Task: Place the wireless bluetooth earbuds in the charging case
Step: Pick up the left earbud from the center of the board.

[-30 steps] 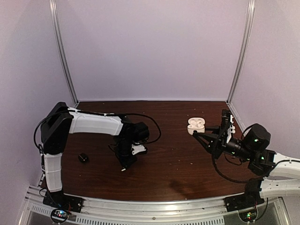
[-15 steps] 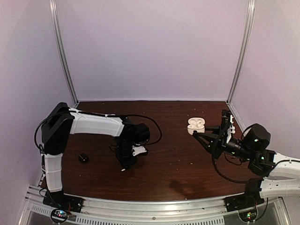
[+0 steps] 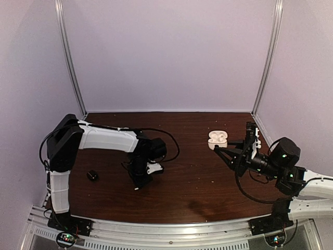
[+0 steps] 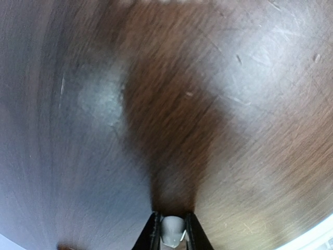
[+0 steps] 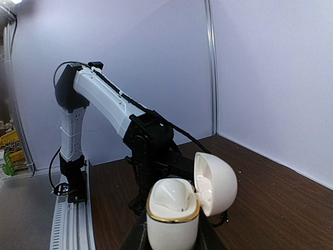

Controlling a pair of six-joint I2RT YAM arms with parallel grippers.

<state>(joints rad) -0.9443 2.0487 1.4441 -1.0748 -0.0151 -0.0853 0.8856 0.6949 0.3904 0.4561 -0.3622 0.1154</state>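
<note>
Pinching a white earbud (image 4: 171, 228), the left hand (image 4: 171, 234) is clenched low over the tabletop (image 4: 234, 104). Across the way the right hand (image 5: 171, 240) grips the case (image 5: 174, 205), lid (image 5: 216, 182) swung open, well apart from that bud. Partway along, I'd say: one bud picked, another seated that I can see, the carry and the fit to come. Glossy white egg-shaped shell, gold rim (image 5: 171, 216); dark, scratched wood grain below. Small black thing (image 3: 92, 175) far left, too small to tell.
</note>
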